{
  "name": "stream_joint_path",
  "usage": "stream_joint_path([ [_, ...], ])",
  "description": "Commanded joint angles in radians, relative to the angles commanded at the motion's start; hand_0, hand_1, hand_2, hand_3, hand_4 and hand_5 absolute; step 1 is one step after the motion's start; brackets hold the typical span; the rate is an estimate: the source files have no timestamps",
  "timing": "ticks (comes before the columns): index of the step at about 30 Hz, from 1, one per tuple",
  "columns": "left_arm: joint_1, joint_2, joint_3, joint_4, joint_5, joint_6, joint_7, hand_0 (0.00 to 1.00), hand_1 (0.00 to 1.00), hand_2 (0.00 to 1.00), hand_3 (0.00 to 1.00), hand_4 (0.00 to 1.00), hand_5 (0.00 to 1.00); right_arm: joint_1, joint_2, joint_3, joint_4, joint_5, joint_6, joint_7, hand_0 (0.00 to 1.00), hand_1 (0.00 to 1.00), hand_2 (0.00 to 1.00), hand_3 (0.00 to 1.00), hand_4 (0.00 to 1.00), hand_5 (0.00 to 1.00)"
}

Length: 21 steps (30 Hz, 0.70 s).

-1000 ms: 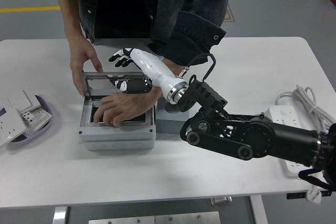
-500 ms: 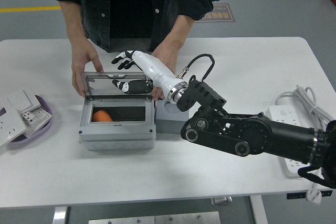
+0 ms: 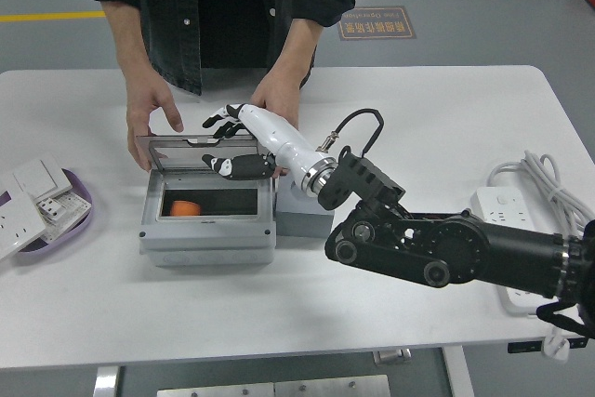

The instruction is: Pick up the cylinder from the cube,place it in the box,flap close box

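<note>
Orange, the cylinder (image 3: 184, 207) lies inside the grey box (image 3: 208, 227), below and left of the right hand (image 3: 226, 141). That hand (white forearm, black fingers) hovers with fingers spread and empty against the raised lid (image 3: 191, 147), whose far edge a person's hand (image 3: 152, 115) steadies.

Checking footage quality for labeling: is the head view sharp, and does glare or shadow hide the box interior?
Head view: sharp and evenly lit, no motion blur; the box interior is dark, yet the orange cylinder shows; the clear lid is partly hidden by the right hand.
</note>
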Motion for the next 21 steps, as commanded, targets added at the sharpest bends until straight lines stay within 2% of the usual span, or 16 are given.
stream_joint_path([
  [7, 0.002, -0.004, -0.010, 0.000, 0.007, 0.002, 0.001, 0.599, 0.623, 0.609, 0.627, 0.682, 0.191, -0.034, -0.039, -0.004, 0.129, -0.018, -0.006, -0.027, 0.779, 0.662, 0.634, 0.690, 0.728, 0.280],
  [14, 0.004, -0.007, -0.024, 0.000, 0.015, 0.002, 0.000, 0.599, 0.622, 0.609, 0.628, 0.684, 0.193, -0.086, -0.064, 0.007, 0.138, 0.042, -0.014, -0.003, 0.778, 0.662, 0.634, 0.689, 0.719, 0.284],
  [18, 0.009, -0.008, -0.021, 0.002, 0.009, 0.003, -0.001, 0.600, 0.623, 0.609, 0.628, 0.684, 0.196, -0.127, -0.091, 0.062, 0.151, 0.066, -0.027, 0.020, 0.776, 0.662, 0.636, 0.690, 0.710, 0.296],
  [21, 0.013, -0.008, -0.022, 0.004, 0.006, 0.003, -0.002, 0.599, 0.624, 0.609, 0.629, 0.684, 0.200, -0.175, -0.127, 0.131, 0.194, 0.059, -0.035, 0.035, 0.775, 0.662, 0.638, 0.687, 0.688, 0.293],
])
